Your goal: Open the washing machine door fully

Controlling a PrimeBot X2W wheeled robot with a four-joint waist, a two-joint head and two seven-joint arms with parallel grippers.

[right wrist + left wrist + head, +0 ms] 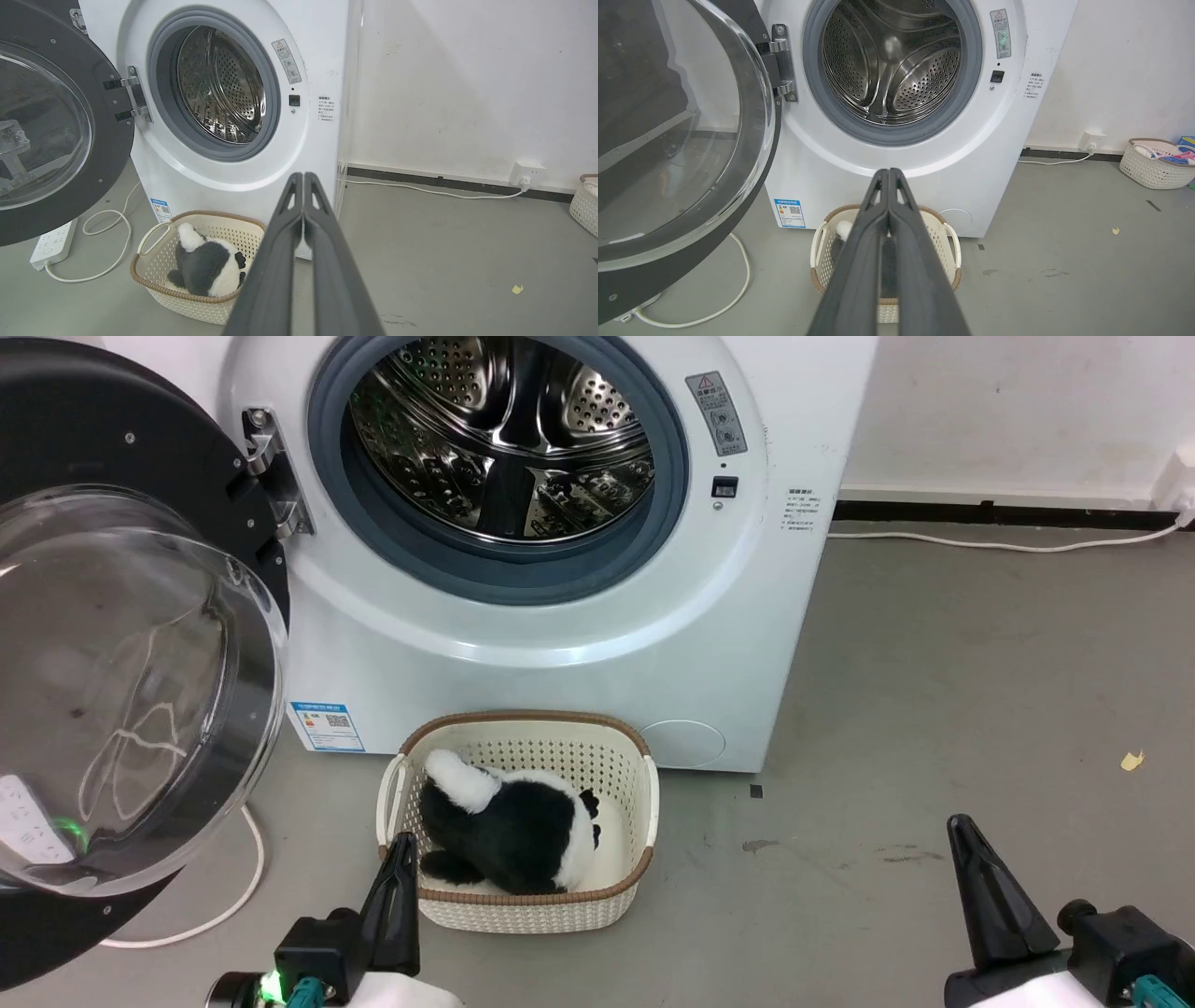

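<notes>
The white washing machine [560,644] stands ahead with its steel drum [504,439] exposed. Its round black door [103,439], with a bulging clear window [121,691], hangs swung out to the left on a metal hinge [271,471]. The door [682,140] also shows in the left wrist view, and the door [56,126] in the right wrist view. My left gripper [403,845] is shut and empty, low at the left, in front of the basket. My right gripper [957,826] is shut and empty at the lower right, above bare floor. Neither touches the door.
A cream basket [523,905] holding a black-and-white plush toy [509,831] sits on the floor before the machine. A white cable [224,905] and power strip [53,242] lie under the door. Another basket [1155,163] stands by the right wall, near a wall cable [1008,543].
</notes>
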